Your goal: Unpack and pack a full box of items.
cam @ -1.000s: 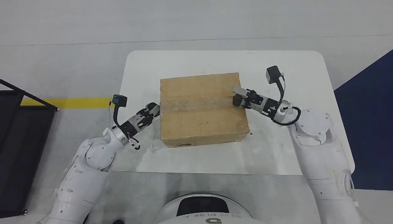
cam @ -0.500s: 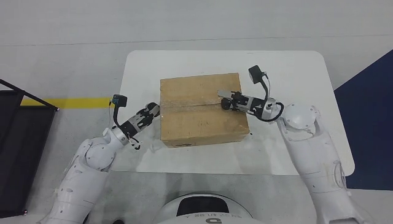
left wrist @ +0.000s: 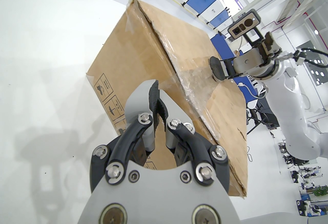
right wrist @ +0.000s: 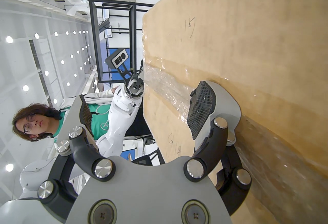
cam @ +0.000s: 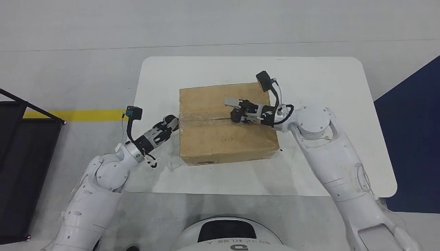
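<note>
Right gripper (cam: 234,109) was shifted left along the taped seam (cam: 206,118) of the box (cam: 220,137); left gripper (cam: 167,126) was kept unmoved.
Right claw is spread wide, one pad (right wrist: 201,107) laid on the seam; left claw is closed, held at the box's left side. Box is seated mid table (cam: 316,79).

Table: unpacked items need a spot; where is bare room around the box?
Bare: the strip of table behind the box, and the far right corner. Crowded: left gripper beside the box, right gripper above it.
</note>
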Controlling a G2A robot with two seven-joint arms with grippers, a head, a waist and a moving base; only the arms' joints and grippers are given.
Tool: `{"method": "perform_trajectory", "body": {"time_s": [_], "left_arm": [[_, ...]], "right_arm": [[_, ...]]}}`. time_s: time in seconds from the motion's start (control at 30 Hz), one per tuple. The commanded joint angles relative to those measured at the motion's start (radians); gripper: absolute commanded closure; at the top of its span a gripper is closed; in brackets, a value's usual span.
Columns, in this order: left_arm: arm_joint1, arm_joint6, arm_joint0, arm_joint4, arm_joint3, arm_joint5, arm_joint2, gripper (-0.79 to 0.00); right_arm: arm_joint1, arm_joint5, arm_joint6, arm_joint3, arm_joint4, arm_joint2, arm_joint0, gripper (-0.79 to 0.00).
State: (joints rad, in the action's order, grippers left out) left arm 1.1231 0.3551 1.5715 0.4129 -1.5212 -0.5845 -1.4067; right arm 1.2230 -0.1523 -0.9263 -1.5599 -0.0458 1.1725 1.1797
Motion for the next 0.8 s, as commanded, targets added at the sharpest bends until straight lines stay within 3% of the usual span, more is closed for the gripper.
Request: {"method": "perform_trajectory", "body": {"time_s": [0.0, 0.43, 0.77], "left_arm": [[0.0, 0.0, 0.0, 0.0, 0.0, 0.0, 0.0, 0.0], [0.0, 0.0, 0.0, 0.0, 0.0, 0.0, 0.0, 0.0], [0.0, 0.0, 0.0, 0.0, 0.0, 0.0, 0.0, 0.0]], "right_arm": [[0.002, -0.01, 0.006, 0.0, 0.004, -0.017, -0.009, -0.785], [0.029, -0.073, 0.068, 0.038, -0.019, -0.142, -0.092, -0.785], [0.04, -0.046, 0.038, 0.05, -0.049, -0.187, -0.125, -0.785]]}}
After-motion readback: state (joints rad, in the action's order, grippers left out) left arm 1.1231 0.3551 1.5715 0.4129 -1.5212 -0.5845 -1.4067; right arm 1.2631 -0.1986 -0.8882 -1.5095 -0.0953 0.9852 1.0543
